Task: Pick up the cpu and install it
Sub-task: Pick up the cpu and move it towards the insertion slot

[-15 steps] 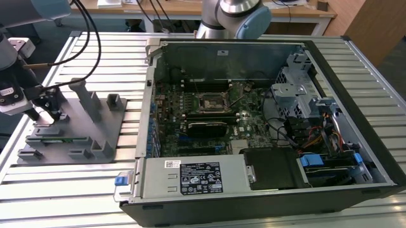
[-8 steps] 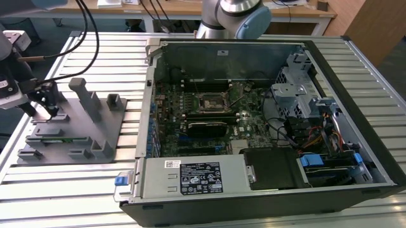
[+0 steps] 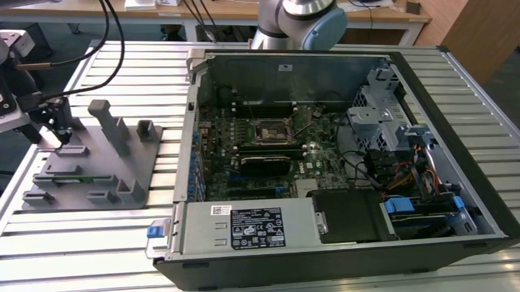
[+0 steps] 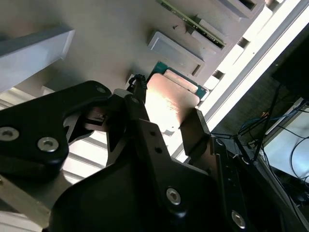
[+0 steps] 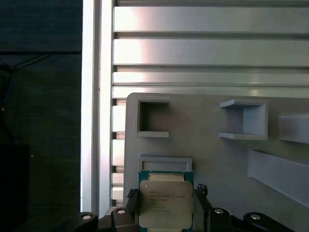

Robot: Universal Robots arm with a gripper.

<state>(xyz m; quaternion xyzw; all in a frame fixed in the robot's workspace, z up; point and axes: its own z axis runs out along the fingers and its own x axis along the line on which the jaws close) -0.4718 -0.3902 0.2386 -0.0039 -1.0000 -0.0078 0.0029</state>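
First wrist view: gripper point(image 5: 165, 194) at the cpu point(image 5: 165, 209).
It straddles the cpu on the grey fixture point(image 5: 217, 164); it grips the cpu.

Table: slatted metal top point(image 3: 89, 243), lying under everything.
Fixture: grey plastic point(image 3: 89, 161), at the exterior view's left, with upright posts and small pockets.
Computer case: open point(image 3: 325, 73), just beside the fixture.
Circuit board: green point(image 3: 325, 158), flat inside the case.
Black block: on the board point(image 3: 264, 164), possibly a cooler.
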